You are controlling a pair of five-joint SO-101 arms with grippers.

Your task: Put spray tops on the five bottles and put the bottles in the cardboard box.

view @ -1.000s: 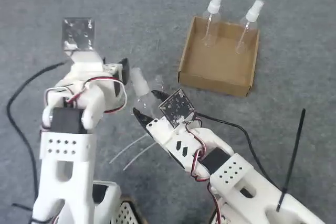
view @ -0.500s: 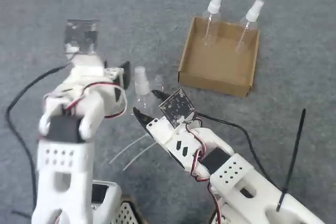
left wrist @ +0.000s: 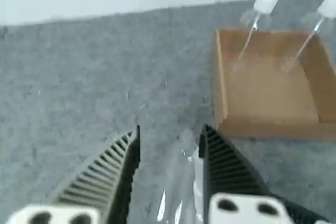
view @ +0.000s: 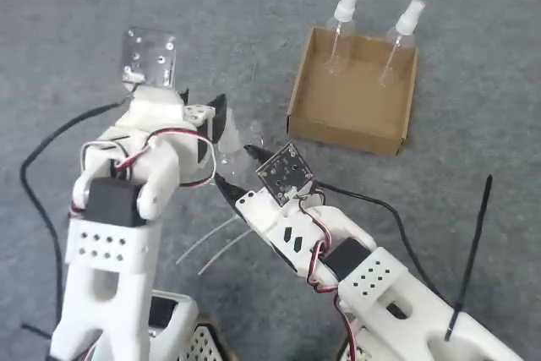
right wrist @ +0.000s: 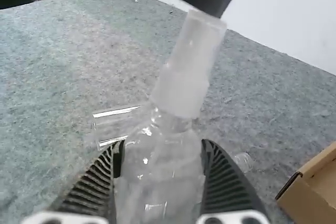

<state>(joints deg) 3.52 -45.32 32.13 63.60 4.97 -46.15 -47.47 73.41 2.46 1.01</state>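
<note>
Two clear plastic bottles with white spray tops (view: 341, 31) (view: 399, 38) upright at the far wall of the brown cardboard box (view: 342, 129). Right gripper (right wrist: 159, 155) clamped on a third clear bottle (right wrist: 157, 184) with a white spray top (right wrist: 189, 72), near the box. Left gripper (left wrist: 170, 141) close by that top, fingers spread apart. Thin clear tubes (view: 215, 244) loose on the grey felt table (view: 456, 124).

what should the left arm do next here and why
Probably close the left pincer on the spray top to seat or twist it. That pincer stands open right at the top, while the right pincer grips the bottle under it.
</note>
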